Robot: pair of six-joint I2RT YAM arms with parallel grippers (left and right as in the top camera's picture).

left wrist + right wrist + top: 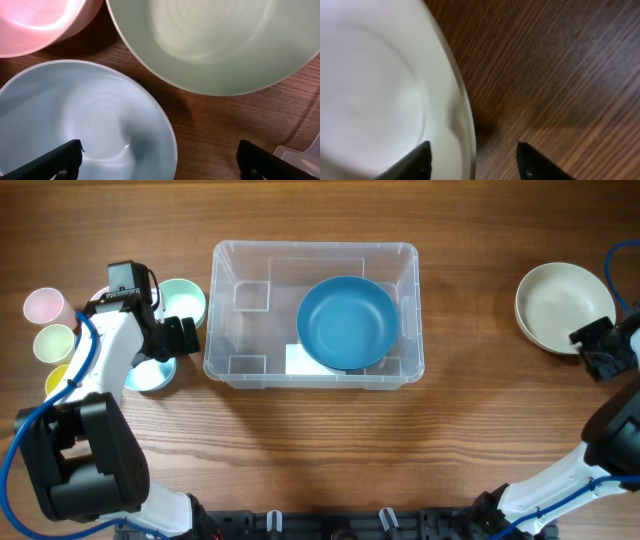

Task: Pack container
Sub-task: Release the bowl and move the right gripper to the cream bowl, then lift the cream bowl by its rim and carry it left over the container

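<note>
The clear plastic container sits mid-table with a dark blue bowl inside on its right side. My left gripper is open over the right rim of a light blue bowl, one finger over the bowl and one over the table; that bowl shows partly under the arm in the overhead view. A pale green bowl lies just beyond it. My right gripper is closing on the rim of a cream bowl at the far right.
A pink cup, a green cup and a yellow cup stand at the far left. A pink bowl shows in the left wrist view. The container's corner is near the left gripper.
</note>
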